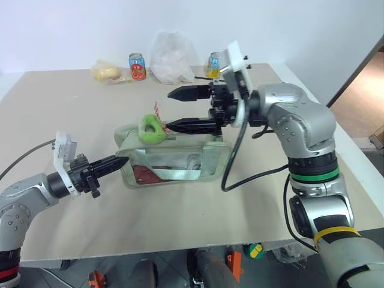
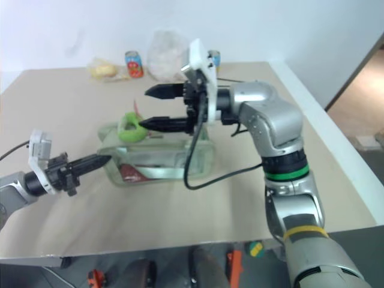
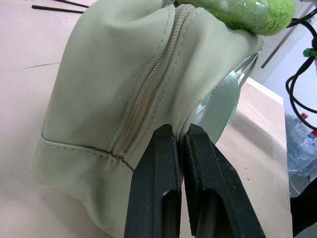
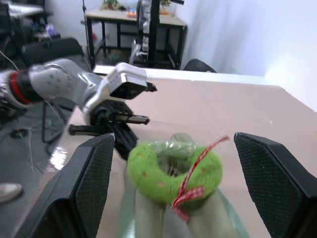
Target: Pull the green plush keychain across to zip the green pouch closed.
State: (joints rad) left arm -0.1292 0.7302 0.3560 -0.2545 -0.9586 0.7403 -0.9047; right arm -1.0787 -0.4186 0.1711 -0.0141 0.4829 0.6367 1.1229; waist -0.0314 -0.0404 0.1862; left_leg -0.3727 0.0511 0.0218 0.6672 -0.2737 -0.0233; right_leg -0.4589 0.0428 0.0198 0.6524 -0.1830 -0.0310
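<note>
green pouch [image 1: 174, 159] lies on our table [image 1: 180, 204], its green plush keychain [image 1: 152, 128] resting on top near the pouch's left end. our left gripper [image 1: 117, 161] has its fingers pinched closed on the fabric at that end, beside the zipper. our right gripper [image 1: 178, 109] hangs above the pouch with fingers spread wide, holding nothing, the plush sitting between them in the wrist view.

Both head views look forward and down over the beige worktop [image 1: 180, 222], sharing the pale sage-green soft pouch [image 1: 174, 161] that both wrist views see close up.
</note>
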